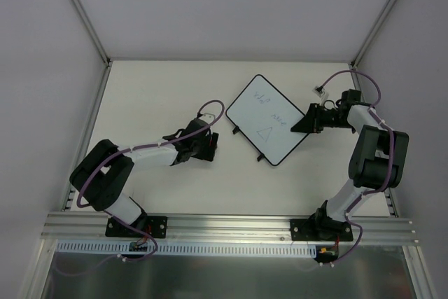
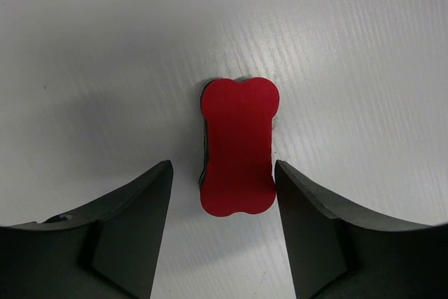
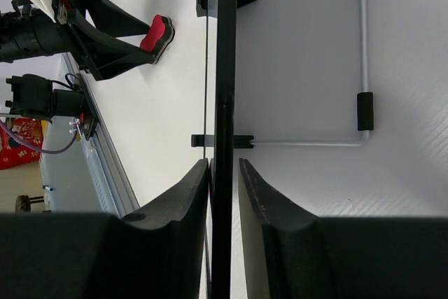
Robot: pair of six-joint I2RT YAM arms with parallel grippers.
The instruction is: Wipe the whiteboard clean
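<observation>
The whiteboard (image 1: 267, 118) lies at an angle right of the table's middle, with marker scribbles and a triangle (image 1: 264, 133) on it. My right gripper (image 1: 302, 122) is slightly open around its right edge; in the right wrist view the fingers (image 3: 225, 162) stand on both sides of the thin black rim (image 3: 225, 68), and the board's back with its wire stand (image 3: 362, 54) is to the right. The red bone-shaped eraser (image 2: 238, 145) lies flat on the table. My left gripper (image 2: 222, 164) is open, one finger on each side of the eraser's near end, not touching it. From above, the left gripper (image 1: 204, 143) hides the eraser.
An aluminium rail (image 1: 224, 227) runs along the near edge by both arm bases. White enclosure walls with metal posts (image 1: 84, 15) stand left, right and behind. A small white tag (image 1: 320, 91) hangs on the right arm's cable.
</observation>
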